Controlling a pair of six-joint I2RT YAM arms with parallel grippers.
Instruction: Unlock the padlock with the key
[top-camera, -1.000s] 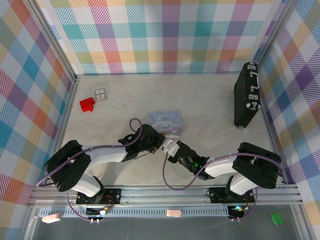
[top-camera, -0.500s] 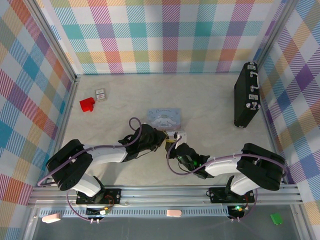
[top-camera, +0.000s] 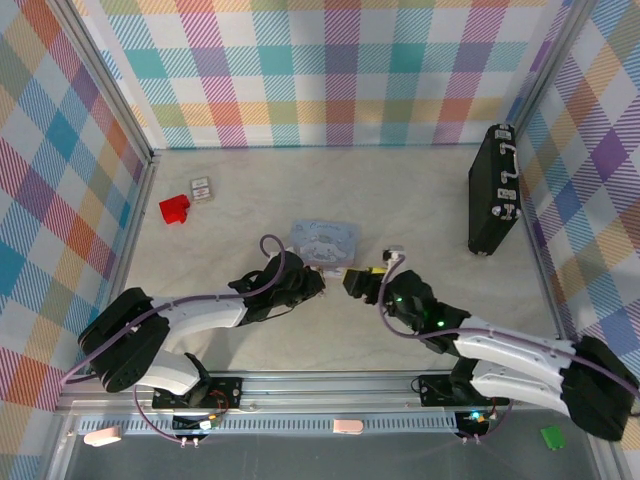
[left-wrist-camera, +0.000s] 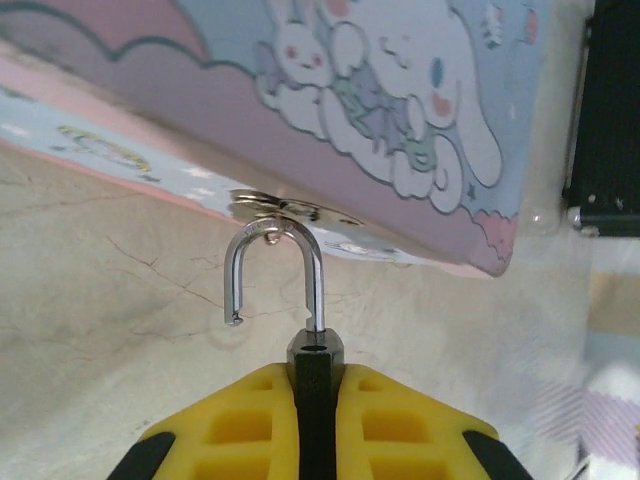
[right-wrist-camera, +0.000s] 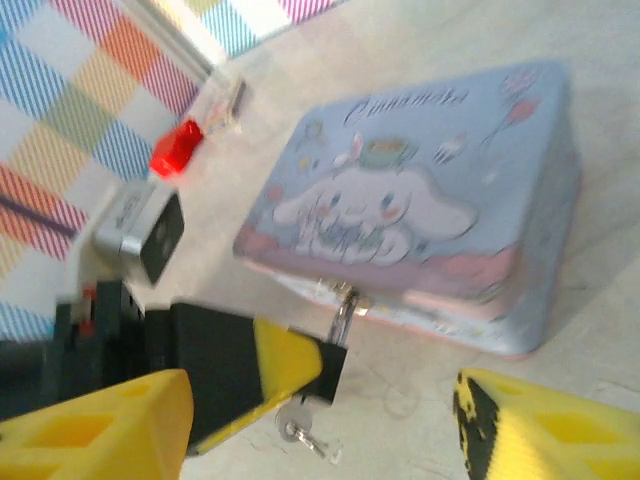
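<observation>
Arms reach in from the near edge of the pale marbled bench (top-camera: 420, 200) and meet just in front of the pale blue cartoon-print tin (top-camera: 325, 240). The left end effector (top-camera: 312, 281) sits off the tin's near-left corner and the right end effector (top-camera: 360, 282) off its near-right corner, close to each other but apart. The small grey-white shape just right of the tin is part of the right arm. A black case (top-camera: 493, 190) stands well to the tin's right, by the wall. A red block (top-camera: 175, 208) and a small card (top-camera: 202, 188) lie well to the tin's left.

From the left wrist, the left end effector's yellow fingers (left-wrist-camera: 220, 430) are clamped on the black body of the padlock (left-wrist-camera: 314, 352), just in front of the tin's side wall. The silvery shackle (left-wrist-camera: 275, 265) rises from the body and hooks through the metal hasp (left-wrist-camera: 285, 208) on the tin. One leg enters the body; the other ends free in the air beside it.

From the right wrist, the right end effector's fingers stand wide apart, gripping nothing. The left end effector holds the padlock at the tin's front edge. The key (right-wrist-camera: 305, 437) shows just beyond the padlock's body, on the side away from the tin. I cannot tell whether it sits in the lock or lies on the bench.
</observation>
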